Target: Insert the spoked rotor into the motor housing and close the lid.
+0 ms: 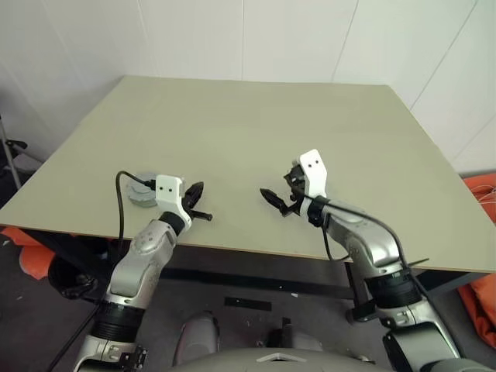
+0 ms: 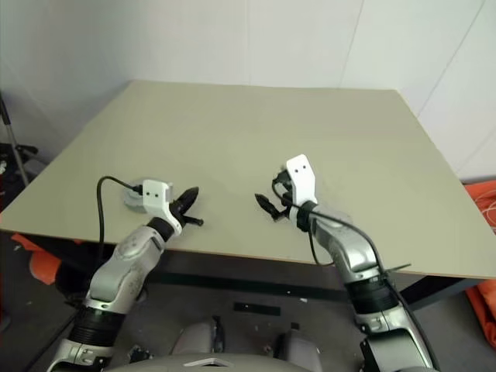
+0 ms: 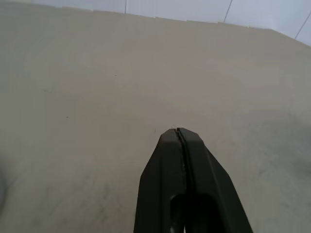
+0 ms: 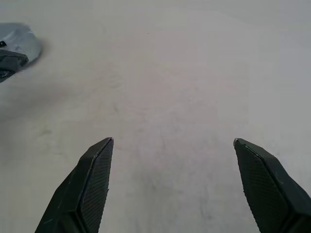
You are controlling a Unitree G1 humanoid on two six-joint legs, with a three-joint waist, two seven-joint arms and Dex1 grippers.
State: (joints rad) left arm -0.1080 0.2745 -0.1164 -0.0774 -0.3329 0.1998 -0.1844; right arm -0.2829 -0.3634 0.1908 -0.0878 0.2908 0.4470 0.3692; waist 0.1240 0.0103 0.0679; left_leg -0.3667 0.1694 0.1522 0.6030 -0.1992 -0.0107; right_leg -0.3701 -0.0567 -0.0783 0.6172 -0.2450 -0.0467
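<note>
The left gripper (image 3: 181, 132) was seen with its two fingers (image 3: 167, 165) pressed together, nothing clamped between them, held just above the surface (image 1: 256, 132). The right gripper (image 4: 173, 141) was seen with its two fingers (image 4: 95, 179) spread wide apart, nothing held, over bare surface. One grey round part (image 1: 141, 188) was lying on the surface near its front edge, just to the left of the left gripper; which part it was could not be told.
</note>
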